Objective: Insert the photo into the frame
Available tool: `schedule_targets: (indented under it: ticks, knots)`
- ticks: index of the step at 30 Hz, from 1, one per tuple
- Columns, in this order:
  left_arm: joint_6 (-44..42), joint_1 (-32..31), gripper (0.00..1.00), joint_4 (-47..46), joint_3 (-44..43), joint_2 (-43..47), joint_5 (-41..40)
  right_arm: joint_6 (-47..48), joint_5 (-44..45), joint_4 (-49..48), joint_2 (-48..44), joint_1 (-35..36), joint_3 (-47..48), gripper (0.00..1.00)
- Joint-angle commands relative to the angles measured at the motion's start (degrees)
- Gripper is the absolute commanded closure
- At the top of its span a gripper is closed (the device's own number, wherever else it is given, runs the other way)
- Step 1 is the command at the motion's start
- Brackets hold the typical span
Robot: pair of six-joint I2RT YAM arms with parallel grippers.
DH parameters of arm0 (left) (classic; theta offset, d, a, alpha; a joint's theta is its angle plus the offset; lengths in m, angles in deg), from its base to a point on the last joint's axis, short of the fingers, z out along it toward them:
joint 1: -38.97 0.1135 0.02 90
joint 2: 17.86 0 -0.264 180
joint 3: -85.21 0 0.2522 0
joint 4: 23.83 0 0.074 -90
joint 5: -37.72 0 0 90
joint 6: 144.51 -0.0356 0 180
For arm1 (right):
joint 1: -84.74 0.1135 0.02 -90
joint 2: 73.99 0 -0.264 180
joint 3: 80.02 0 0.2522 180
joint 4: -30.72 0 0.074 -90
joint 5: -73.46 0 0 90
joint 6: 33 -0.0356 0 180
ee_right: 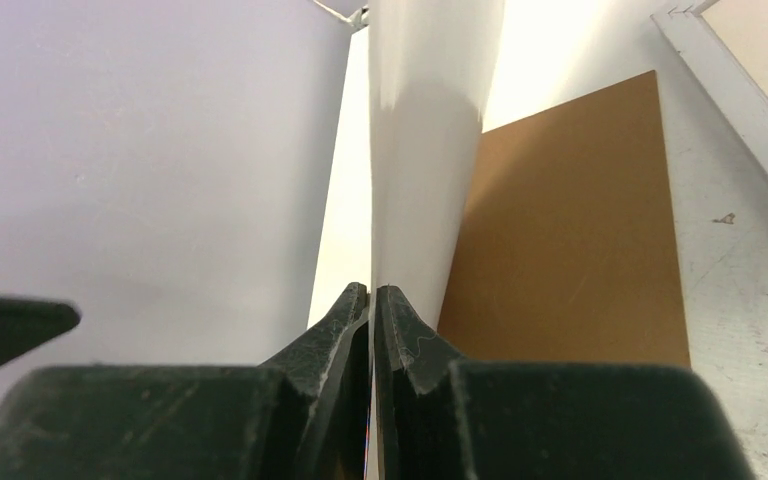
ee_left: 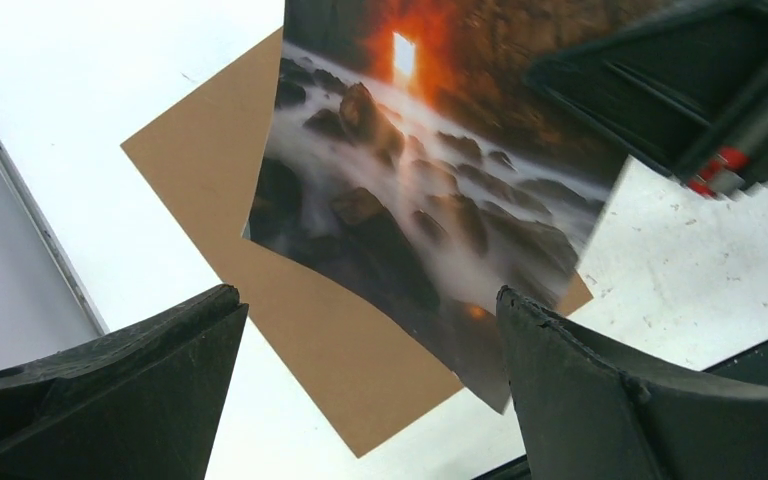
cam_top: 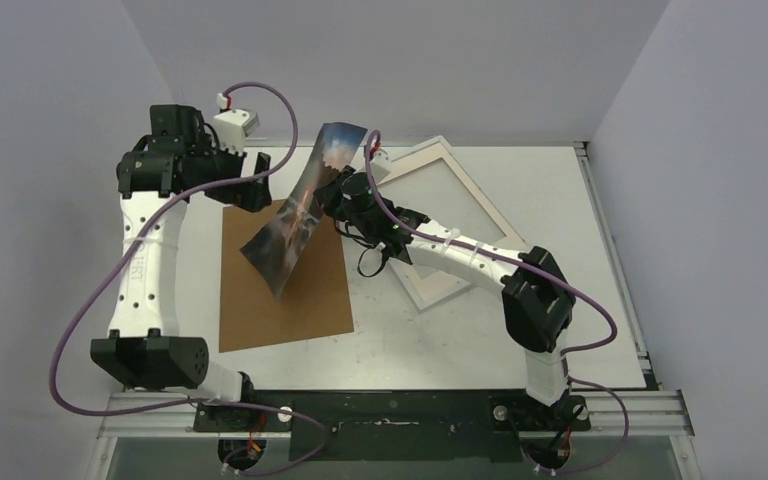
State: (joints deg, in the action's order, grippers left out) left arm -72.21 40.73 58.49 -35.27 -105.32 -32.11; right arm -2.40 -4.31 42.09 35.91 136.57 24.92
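The main risk is the thin, flexible sunset print (cam_top: 305,205), the photo, slipping or creasing. It hangs in the air above the table (cam_top: 440,340) by one edge only, pinched between the clenched fingers of the right tool (ee_right: 372,300). The left tool (ee_left: 368,297) is spread wide just beside the sheet and touches nothing, so nothing supports the far end. The sheet bows under its own weight. A quick swing of the right arm would probably make it flap, twist in the narrow pinch or kink at the grip line.

Its lowest corner sits over the plain brown rectangular backing board (cam_top: 285,290); whether it touches the board cannot be told. If that corner drags or catches there, the print is likely to buckle.

Placement is a second hazard. The large white rectangular picture frame (cam_top: 483,190) lies flat on the table to the right, apart from the photo and partly under the right forearm. The arm holding the print would therefore have to clear its own target. A curled sheet lowered at an angle could ride over the frame's edge rather than settle inside it.

The photo itself is glossy and steeply tilted, with the picture side facing the left arm and the plain white back facing the right wrist camera. It shows dark rocks, misty white water and an orange-red glow.
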Motion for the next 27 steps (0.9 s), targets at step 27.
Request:
schedule_targets:
  ticks: [27]
  knots:
    - [-4.37,-37.49,0.29,-24.07,31.8,17.1,-38.83,-18.47,-5.27,-4.59,-7.71,-2.95,-6.59,0.94]
